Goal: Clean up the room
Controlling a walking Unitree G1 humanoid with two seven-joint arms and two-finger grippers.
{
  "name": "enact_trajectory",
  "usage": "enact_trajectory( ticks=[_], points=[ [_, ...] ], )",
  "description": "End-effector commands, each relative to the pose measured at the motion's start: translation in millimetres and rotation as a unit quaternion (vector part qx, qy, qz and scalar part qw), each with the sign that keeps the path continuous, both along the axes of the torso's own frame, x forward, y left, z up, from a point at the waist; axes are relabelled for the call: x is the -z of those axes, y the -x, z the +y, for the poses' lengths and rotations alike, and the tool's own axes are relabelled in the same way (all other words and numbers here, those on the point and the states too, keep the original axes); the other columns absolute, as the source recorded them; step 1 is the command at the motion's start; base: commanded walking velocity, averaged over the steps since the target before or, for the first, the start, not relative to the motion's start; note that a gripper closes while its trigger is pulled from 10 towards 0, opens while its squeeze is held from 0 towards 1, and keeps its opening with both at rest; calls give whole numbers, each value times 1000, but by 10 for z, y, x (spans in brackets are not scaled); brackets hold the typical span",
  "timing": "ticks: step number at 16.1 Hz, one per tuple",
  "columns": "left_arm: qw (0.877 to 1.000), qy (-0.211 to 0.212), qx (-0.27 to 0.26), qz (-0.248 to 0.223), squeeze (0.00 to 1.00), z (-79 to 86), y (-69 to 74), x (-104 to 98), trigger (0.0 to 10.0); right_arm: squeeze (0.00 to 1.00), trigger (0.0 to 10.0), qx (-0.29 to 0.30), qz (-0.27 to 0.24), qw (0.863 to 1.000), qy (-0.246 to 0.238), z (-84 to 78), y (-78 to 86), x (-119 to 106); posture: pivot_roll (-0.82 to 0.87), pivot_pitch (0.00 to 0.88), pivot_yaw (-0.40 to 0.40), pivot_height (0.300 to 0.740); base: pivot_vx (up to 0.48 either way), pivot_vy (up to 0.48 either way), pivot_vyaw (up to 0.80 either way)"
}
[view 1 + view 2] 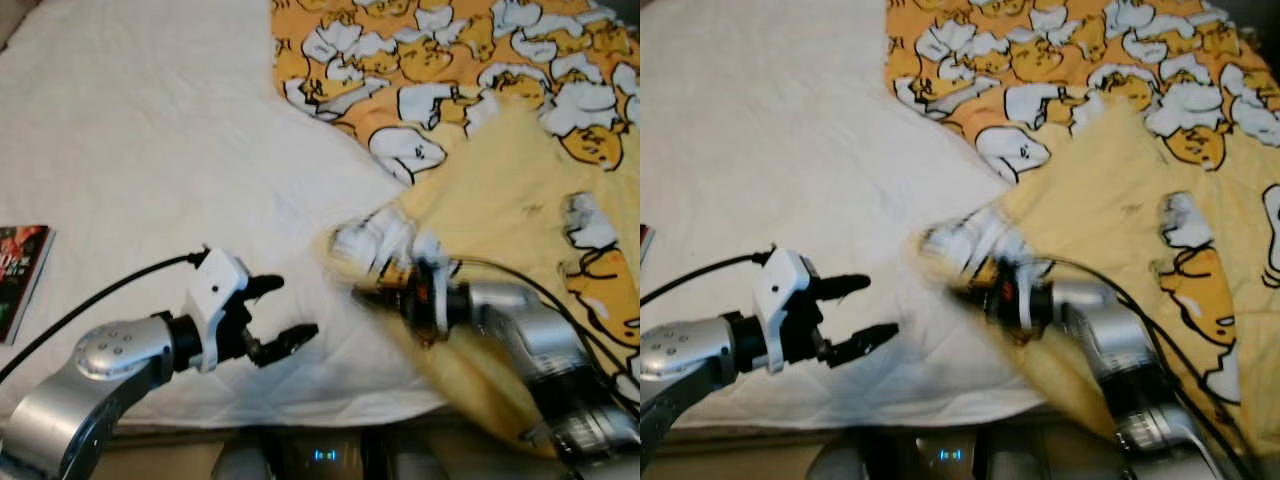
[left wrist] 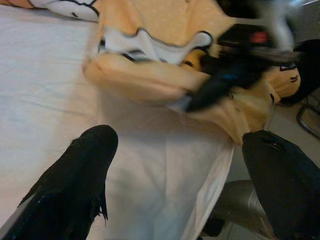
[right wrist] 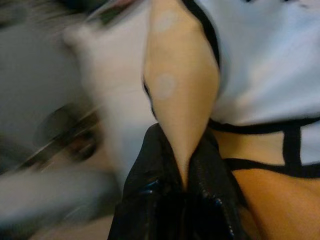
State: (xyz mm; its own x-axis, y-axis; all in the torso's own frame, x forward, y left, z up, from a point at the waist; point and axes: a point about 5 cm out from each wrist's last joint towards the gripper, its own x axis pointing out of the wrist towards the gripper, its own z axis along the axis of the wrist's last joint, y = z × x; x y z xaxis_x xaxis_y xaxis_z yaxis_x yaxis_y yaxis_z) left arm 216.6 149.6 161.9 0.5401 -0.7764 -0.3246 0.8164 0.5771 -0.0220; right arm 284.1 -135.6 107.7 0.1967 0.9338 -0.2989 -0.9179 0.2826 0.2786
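A yellow blanket (image 1: 520, 200) printed with white cartoon figures lies over the right half of the bed, its near corner folded back. My right gripper (image 1: 372, 290) is shut on that corner; the right wrist view shows a fold of the blanket (image 3: 182, 95) pinched between the black fingers (image 3: 150, 200). My left gripper (image 1: 285, 312) hovers open over the white sheet (image 1: 150, 150) near the bed's front edge, a short way left of the held corner. In the left wrist view its two fingertips (image 2: 85, 170) frame the white sheet and the bed's edge, with the bunched blanket (image 2: 150, 75) beyond.
A book (image 1: 20, 275) with a dark red cover lies on the sheet at the far left. The bed's front edge (image 1: 300, 410) runs just below both grippers. A black cable (image 1: 110, 290) loops from the left wrist.
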Motion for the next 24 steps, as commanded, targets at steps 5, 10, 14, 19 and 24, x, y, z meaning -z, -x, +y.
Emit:
enact_trajectory(
  ticks=[5, 10, 14, 19, 24],
  points=[
    [1000, -2, 28, 6, 0, -43, 48, 6, 10000, 0, 0, -250, 69, 964, 56, -201, 772, -141, -21, 160, 25, 740, 0, 0, 0],
    [1000, -2, 31, 4, 0, -52, 11, 20, 10000, 1000, 10000, -176, 47, 972, 151, -382, 655, -63, -30, 133, 31, 740, 0, 0, 0],
    [1000, -1, 31, -2, 0, -77, -33, 14, 10000, 1000, 10000, -174, 40, 969, 168, -382, 627, -80, -27, 119, 28, 740, 0, 0, 0],
    [1000, 1, 17, -5, 0, -74, -41, 58, 10000, 1000, 10000, -184, 31, 970, 153, -380, 679, -223, -37, 105, 27, 740, 0, 0, 0],
    [1000, 11, -19, -19, 0, -103, -109, 75, 10000, 1000, 10000, -121, -28, 978, 165, -386, 556, -218, -38, 95, 24, 740, 0, 0, 0]
  ],
)
